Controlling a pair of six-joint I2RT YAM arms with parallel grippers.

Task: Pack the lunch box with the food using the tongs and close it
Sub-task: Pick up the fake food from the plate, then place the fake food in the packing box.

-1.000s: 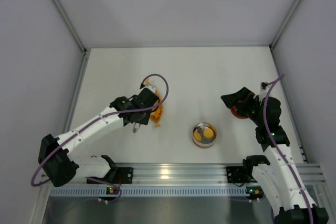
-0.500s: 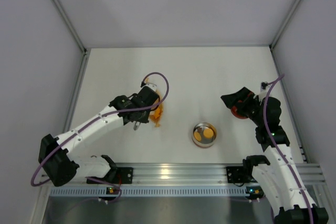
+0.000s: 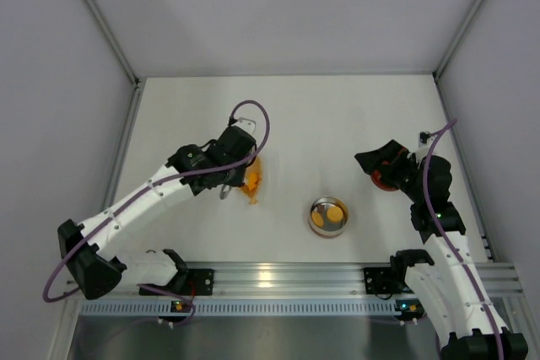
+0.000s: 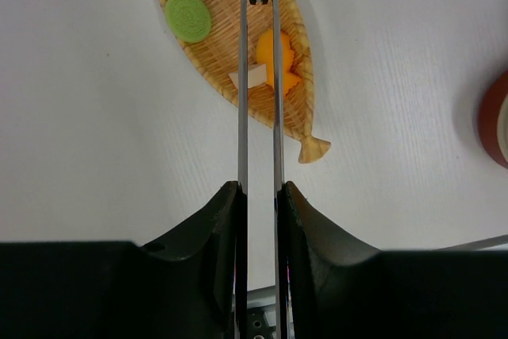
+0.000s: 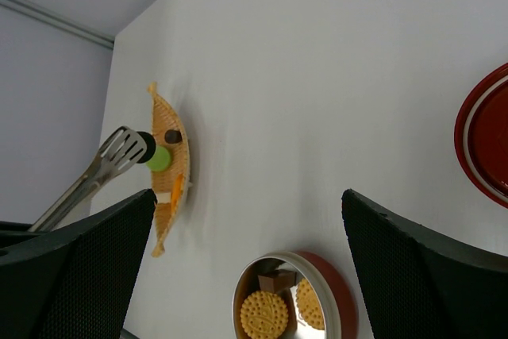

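Left gripper [image 4: 259, 190] clamps the tongs [image 4: 241, 101], whose arms are squeezed close, tips over the tray [image 4: 210, 57] at top centre, beside the food [image 4: 188, 17]. Right gripper [image 5: 248, 196] gapes wide near the lid [image 5: 484, 136] at the right edge. Tin [image 3: 311, 208] holding two biscuits [image 3: 321, 218] sits lower centre of the top view.

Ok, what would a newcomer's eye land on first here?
The tongs, squeezed in the left tool, reaching over the fish-shaped woven tray of food left of centre. Then the open silver tin with biscuits near the front, and the red lid partly under the open right tool.
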